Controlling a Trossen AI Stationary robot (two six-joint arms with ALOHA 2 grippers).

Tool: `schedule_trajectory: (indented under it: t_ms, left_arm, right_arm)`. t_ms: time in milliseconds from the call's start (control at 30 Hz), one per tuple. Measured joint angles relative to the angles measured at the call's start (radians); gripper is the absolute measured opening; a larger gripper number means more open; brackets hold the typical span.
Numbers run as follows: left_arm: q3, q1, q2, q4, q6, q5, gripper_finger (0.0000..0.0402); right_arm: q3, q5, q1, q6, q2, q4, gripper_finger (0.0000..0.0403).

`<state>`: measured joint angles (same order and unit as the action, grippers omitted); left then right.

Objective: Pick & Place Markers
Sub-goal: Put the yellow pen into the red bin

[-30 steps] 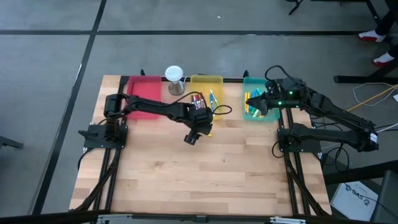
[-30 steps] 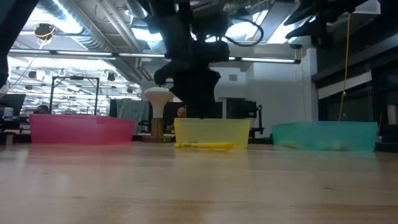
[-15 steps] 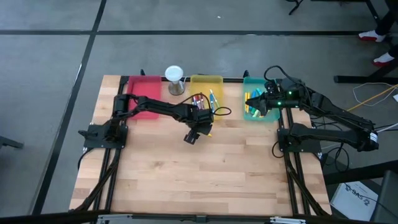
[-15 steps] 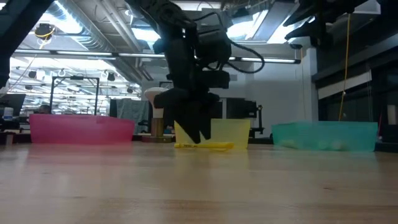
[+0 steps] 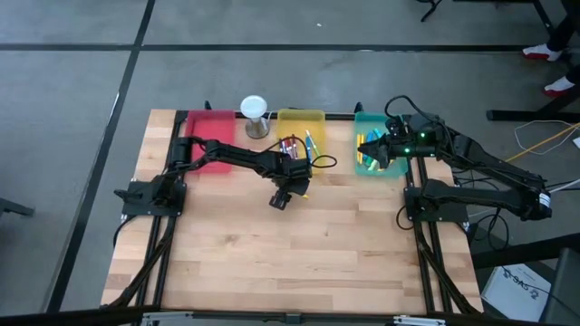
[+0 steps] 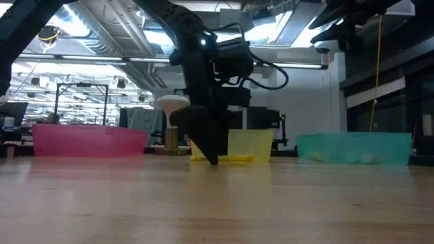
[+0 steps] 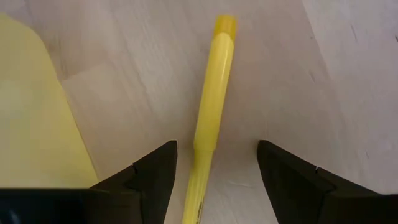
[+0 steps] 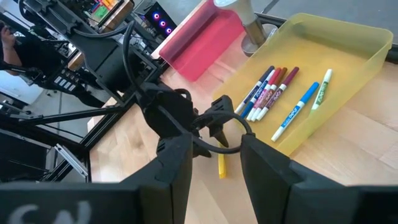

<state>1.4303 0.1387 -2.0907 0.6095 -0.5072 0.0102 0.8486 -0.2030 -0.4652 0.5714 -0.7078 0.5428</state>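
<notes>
The left gripper [image 6: 211,152] is blocking part of the yellow marker [image 6: 234,159] lying in front of the yellow tray [image 6: 251,144], and the marker's lower end is running off the left wrist picture's edge. Beside the yellow tray, markers inside the teal tray [image 5: 365,161] are showing too small to count under the right gripper [image 5: 381,150].

wooden table [image 5: 308,254], three trays, yellow marker [image 7: 208,124]

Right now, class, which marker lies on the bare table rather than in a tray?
The yellow marker, alone on the wood beside the yellow tray, between the left gripper's open jaws. The others lie inside trays.
</notes>
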Motion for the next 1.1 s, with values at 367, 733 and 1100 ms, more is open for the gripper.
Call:
schedule_trajectory:
  t_ms: [367,733,1100]
  left_arm:
    - [0.0,0.0,-0.003,0.081,0.026,0.019,0.0165]
    - [-0.002,-0.014,-0.004,0.117,0.031,0.012,0.0075]
    - [-0.003,-0.014,-0.004,0.124,0.123,0.055,0.0026]
  right_arm:
    - [0.0,0.001,0.0,0.0,0.0,0.0,0.0133]
    - [0.0,0.001,0.0,0.007,0.0,0.0,0.0133]
    - [0.0,0.001,0.0,0.019,0.0,0.0,0.0133]
